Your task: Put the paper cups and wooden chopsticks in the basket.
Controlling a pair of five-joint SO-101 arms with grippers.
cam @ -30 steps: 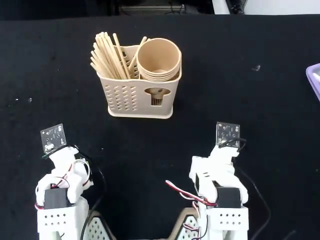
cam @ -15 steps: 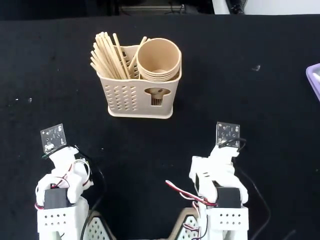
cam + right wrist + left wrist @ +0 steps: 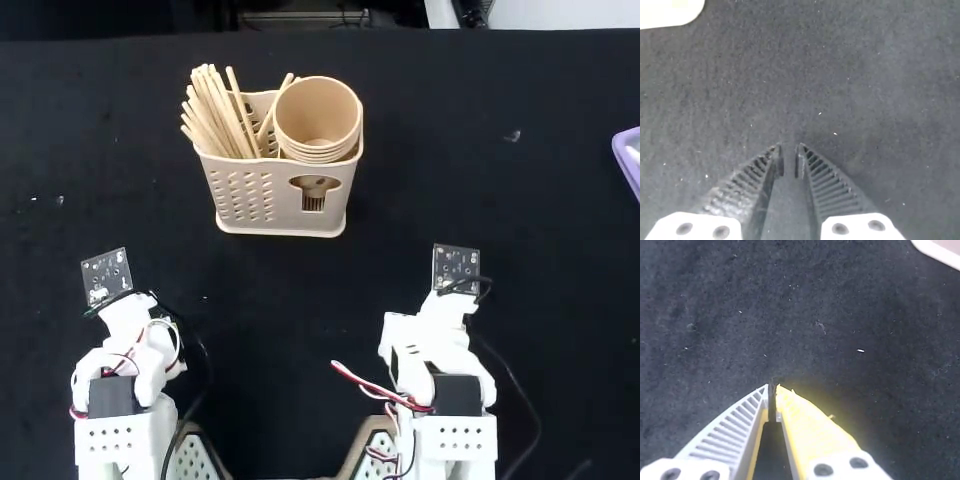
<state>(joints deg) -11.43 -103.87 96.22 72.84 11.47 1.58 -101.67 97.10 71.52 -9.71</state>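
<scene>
The left hand [image 3: 772, 392] and right hand [image 3: 788, 160] are both closed over the near tabletop [image 3: 480, 180]. The cups [image 3: 318, 120] and chopsticks [image 3: 215, 110] stand in the basket [image 3: 270, 190], far and left of centre.

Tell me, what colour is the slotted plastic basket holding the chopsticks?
The slotted plastic basket is a pale cream-beige, best seen in the high view.

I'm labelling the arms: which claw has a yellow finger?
The left claw: one of its fingers is yellow, while neither finger of the right claw is yellow.
</scene>
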